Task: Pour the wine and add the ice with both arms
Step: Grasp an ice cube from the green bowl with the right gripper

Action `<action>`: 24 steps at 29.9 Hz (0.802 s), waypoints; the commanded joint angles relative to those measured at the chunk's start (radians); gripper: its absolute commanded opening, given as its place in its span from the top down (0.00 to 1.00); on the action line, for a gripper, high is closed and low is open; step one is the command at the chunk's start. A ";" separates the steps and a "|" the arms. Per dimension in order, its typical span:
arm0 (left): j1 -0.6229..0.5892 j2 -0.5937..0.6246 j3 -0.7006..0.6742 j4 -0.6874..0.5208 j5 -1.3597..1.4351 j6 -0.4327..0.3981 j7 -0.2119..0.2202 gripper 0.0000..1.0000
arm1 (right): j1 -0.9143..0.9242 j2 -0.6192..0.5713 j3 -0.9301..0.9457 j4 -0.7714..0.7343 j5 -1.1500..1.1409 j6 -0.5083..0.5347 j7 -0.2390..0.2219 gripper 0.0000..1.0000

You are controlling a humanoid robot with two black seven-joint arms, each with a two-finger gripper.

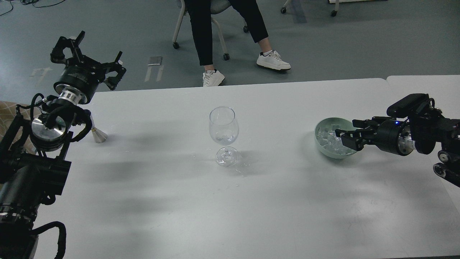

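A clear wine glass (223,131) stands mid-table with a little clear wine (225,139) at the bottom of its bowl. A pale green bowl (324,151) to its right holds a heap of ice cubes (327,138). My right gripper (344,132) comes in from the right and is open, with its fingers over the bowl's right half and down at the ice. I cannot tell whether it touches a cube. My left gripper (90,52) is open and empty, raised past the table's back-left corner. A steel jigger (97,135) stands below it, partly hidden by the left arm.
A person's legs and a wheeled chair (215,25) are behind the table's far edge. A second table (420,84) adjoins at the right. A few drops of liquid lie around the glass's foot (242,169).
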 commanded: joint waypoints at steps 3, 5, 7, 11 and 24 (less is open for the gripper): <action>0.008 0.000 -0.006 0.000 -0.002 -0.014 0.001 0.02 | -0.012 0.014 -0.002 -0.006 -0.001 -0.001 -0.053 0.39; 0.012 0.000 -0.007 0.002 -0.002 -0.014 -0.001 0.02 | -0.013 0.028 -0.002 -0.011 -0.001 -0.001 -0.053 0.39; 0.013 0.000 -0.007 0.002 -0.002 -0.014 -0.004 0.02 | -0.015 0.030 -0.002 -0.012 -0.001 -0.001 -0.053 0.40; 0.013 -0.006 -0.009 0.002 -0.002 -0.012 -0.005 0.02 | -0.015 0.047 -0.001 -0.044 0.000 -0.004 -0.053 0.47; 0.013 -0.010 -0.012 0.018 -0.002 -0.014 -0.007 0.02 | -0.013 0.077 0.001 -0.052 0.002 -0.004 -0.054 0.61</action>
